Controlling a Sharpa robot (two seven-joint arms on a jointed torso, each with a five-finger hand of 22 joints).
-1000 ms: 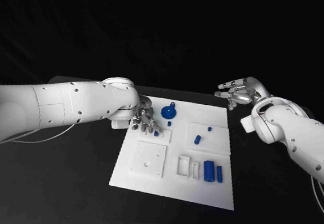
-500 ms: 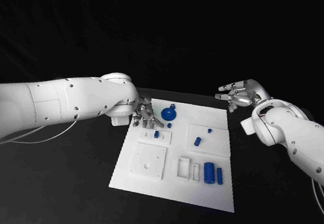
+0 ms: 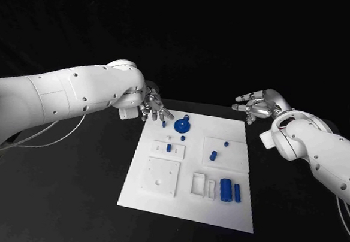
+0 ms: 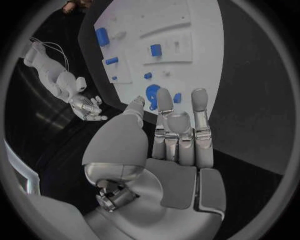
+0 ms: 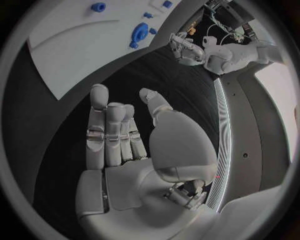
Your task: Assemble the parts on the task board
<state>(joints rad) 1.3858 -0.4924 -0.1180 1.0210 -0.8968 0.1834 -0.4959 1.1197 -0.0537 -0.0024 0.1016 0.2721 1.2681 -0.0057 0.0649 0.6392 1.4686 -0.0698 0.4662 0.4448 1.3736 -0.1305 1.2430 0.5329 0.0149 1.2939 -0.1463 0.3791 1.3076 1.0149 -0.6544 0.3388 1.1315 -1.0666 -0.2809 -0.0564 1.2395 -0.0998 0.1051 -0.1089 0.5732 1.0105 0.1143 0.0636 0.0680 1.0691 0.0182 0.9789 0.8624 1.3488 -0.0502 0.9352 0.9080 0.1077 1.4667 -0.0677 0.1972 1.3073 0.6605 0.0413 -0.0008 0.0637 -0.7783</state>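
Task board [image 3: 156, 197] lies flat mid-table, long side running away from the robot. The parts on it look like small rigid plastic pieces — light, stiff, smooth, so likely slippery under metal fingertips and easy to knock out of place.

- Round blue disc part [image 3: 182, 124] sits at the far end of the board, with a small tab on its far side. I'd pinch it across the rim, not the tab.
- Two blue cylinders [image 3: 229, 188] lie side by side in the near-right area, next to white slotted frames. Best taken across the diameter near mid-length; they'll probably roll if nudged.
- Small blue pegs: one standing in the small rectangular plate [image 3: 169, 147] on the left, another near the right plate [image 3: 212, 154]. Tiny, fingertip pinch only, and they look easy to drop.

Left hand [image 3: 152, 107] hovers just off the board's far-left corner, close to the disc but not touching it. Fingers are extended and slightly spread, nothing in the palm — the left wrist view [image 4: 178, 145] shows it released, fingertips pointing toward the disc.

Right hand [image 3: 257, 104] is raised beyond the board's far-right corner, clear of the board and well away from every part. Fingers straight with the thumb out to the side, palm bare in the right wrist view [image 5: 125, 145], so it is released too.

Judgement: the left hand is best placed for the disc.
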